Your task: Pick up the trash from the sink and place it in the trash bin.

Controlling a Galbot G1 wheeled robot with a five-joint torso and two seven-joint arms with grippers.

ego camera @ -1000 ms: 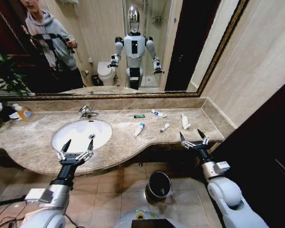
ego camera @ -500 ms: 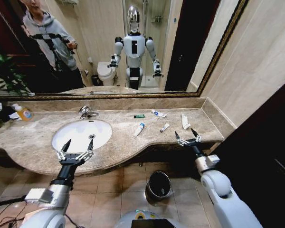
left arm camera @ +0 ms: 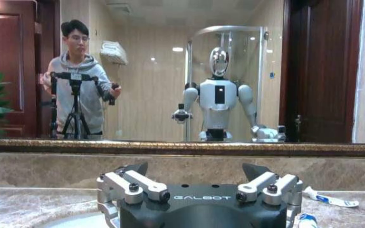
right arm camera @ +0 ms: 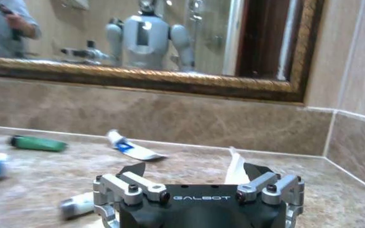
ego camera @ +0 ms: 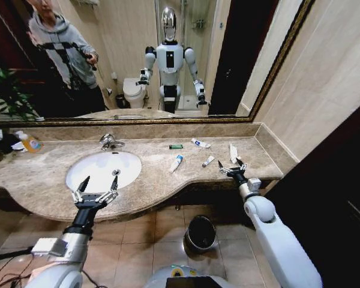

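Warm indoor light all round, pretty even, with soft glare on the mirror (ego camera: 138, 60) and the glossy tabletop (ego camera: 156, 174). Head view bows hard at the edges and the floor under the tabletop sits dim. Right wrist view is soft; the nearby tubes (right arm camera: 74, 206) blur.

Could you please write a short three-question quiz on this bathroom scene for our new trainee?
1. True or false: the trash lies in the sink.
2. Which gripper is nearest the white sachet? A) left gripper B) right gripper
3. Fill in: the trash bin stands on the ____.

Key: 1. False, the pieces lie on the counter beside the sink. 2. B. 3. Floor, below the counter edge.
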